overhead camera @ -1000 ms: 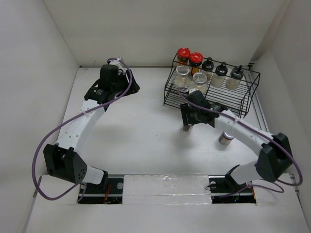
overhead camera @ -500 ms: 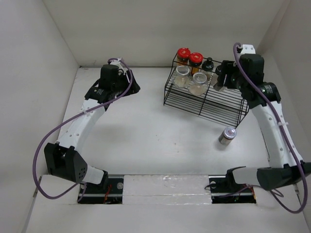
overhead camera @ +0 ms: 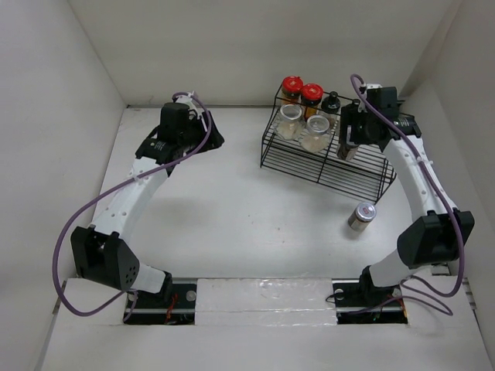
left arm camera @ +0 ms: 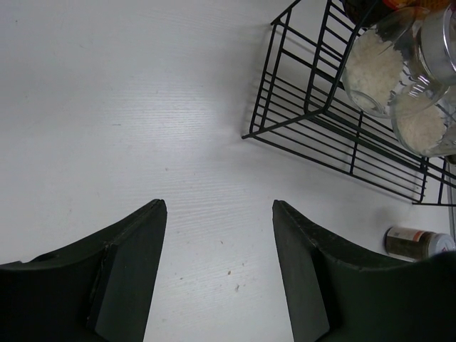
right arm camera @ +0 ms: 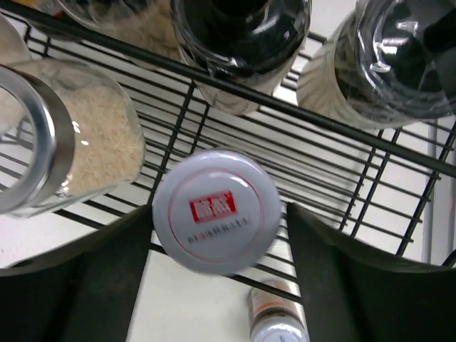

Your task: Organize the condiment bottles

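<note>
My right gripper (overhead camera: 349, 141) (right arm camera: 217, 235) hangs over the right half of the black wire rack (overhead camera: 363, 166), fingers pointing down. A jar with a silver-white lid (right arm camera: 216, 211) stands between its fingers above the rack's front wires; the lid meets the left finger, and a narrow gap shows at the right finger. Behind it stand two black-lidded jars (right arm camera: 242, 43) (right arm camera: 399, 57) and a clear jar of beige grains (right arm camera: 78, 142). Two red-lidded jars (overhead camera: 291, 85) (overhead camera: 312, 93), a black-lidded one (overhead camera: 332, 100) and two clear-lidded ones (overhead camera: 291, 117) (overhead camera: 316, 127) fill the rack's left half. My left gripper (overhead camera: 179, 131) (left arm camera: 221, 271) is open over bare table.
A silver-lidded jar (overhead camera: 361, 216) (left arm camera: 417, 242) (right arm camera: 278, 320) stands alone on the table in front of the rack's right corner. White walls close in the table at the back and on both sides. The rack's wires (right arm camera: 180, 121) run under my right fingers.
My right arm has swung from the table's middle up to the rack with the silver-lidded jar, then shifted slightly left over the rack's front tier. Its jaws have eased apart a little. The left arm is still.
</note>
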Motion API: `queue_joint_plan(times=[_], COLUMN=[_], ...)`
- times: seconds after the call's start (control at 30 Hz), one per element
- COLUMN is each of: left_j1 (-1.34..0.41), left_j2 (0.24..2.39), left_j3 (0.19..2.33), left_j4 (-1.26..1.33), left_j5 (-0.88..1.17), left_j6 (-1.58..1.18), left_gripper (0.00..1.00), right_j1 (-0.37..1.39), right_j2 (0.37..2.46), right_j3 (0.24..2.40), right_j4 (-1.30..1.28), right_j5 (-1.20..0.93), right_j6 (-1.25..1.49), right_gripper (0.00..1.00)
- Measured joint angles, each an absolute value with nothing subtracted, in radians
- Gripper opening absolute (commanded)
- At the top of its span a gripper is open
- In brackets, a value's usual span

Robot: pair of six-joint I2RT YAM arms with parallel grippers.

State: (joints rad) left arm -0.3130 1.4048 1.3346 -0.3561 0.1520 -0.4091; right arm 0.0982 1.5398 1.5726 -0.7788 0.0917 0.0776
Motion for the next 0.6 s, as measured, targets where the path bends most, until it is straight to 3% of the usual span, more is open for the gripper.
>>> queue_joint_plan(times=[0.07,0.33,0.6], left_j1=[-0.313,-0.313,-0.313], left_j2=[1.405,1.41,1.413], left_j3=[1.331,1.317,1.303], left_j4=[-0.35,-0.343,-0.331], left_j5=[0.154,0.166,0.168], left_j6=[-0.41,-0.418,-0.421], left_gripper=[0.57,0.57,0.57], right_j1=[0.099,0.089,0.008], right_j2=[1.538,1.353,0.894], right_j3=[1.572,1.528,1.052], right_j4=[-0.763,-0.751,-0.811], right_j5=[0.089,0.147,0.248], right_j6=[0.073,0.084,0.24], right_gripper=[0.99,0.96,0.98])
